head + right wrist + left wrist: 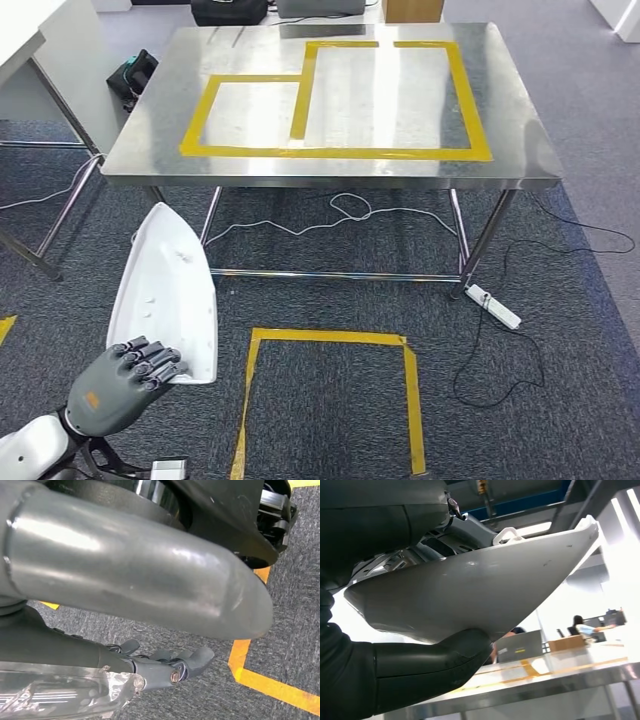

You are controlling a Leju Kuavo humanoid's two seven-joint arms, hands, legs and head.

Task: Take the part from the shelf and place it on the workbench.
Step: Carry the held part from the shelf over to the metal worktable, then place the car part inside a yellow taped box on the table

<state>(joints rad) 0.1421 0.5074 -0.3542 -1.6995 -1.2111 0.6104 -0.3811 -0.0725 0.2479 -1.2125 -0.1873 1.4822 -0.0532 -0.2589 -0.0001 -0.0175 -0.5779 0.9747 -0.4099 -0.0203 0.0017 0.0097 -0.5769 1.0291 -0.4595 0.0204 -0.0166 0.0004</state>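
Note:
The part is a white curved plastic shell, held up over the carpet at the lower left of the head view. My left hand grips its near edge, fingers on top. In the left wrist view the thumb presses the part from underneath. The workbench is a steel table marked with yellow tape rectangles; it stands ahead, beyond the part, and shows behind the part in the left wrist view as the workbench. My right hand hangs over the carpet, its fingers extended and holding nothing.
A yellow tape square marks the floor just in front of me. Cables and a power strip lie under and beside the workbench. A black bag and another table stand at the left. A person sits far off.

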